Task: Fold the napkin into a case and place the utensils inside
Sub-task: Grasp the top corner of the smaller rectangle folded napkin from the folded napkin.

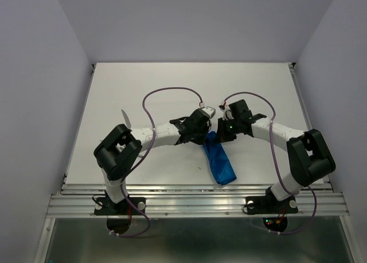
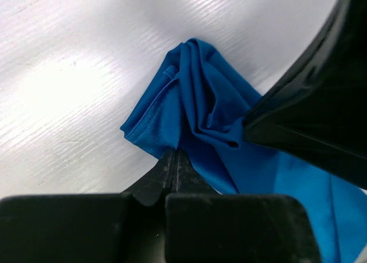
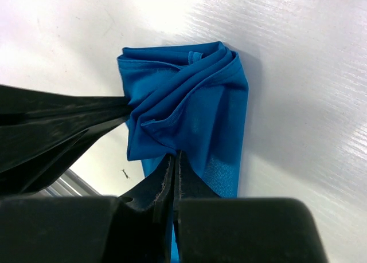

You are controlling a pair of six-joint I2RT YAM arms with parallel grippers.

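The bright blue napkin (image 1: 219,160) lies as a narrow folded strip, the case, running from mid-table toward the near edge. Both grippers meet at its far end. My left gripper (image 1: 206,128) is shut on a bunched edge of the napkin (image 2: 195,97), its jaws (image 2: 175,155) pressed together on the cloth. Facing it, my right gripper (image 1: 221,129) is shut on the same crumpled end (image 3: 189,108), with its jaws (image 3: 176,159) closed on a fold. One slim grey utensil (image 1: 125,118) lies on the table beyond the left arm's elbow.
The white table (image 1: 172,85) stretches behind the arms between pale walls. A metal rail (image 1: 195,197) runs along the near edge by the arm bases. Purple cables (image 1: 172,91) loop above both wrists. The opposite gripper's black body (image 2: 315,97) crowds each wrist view.
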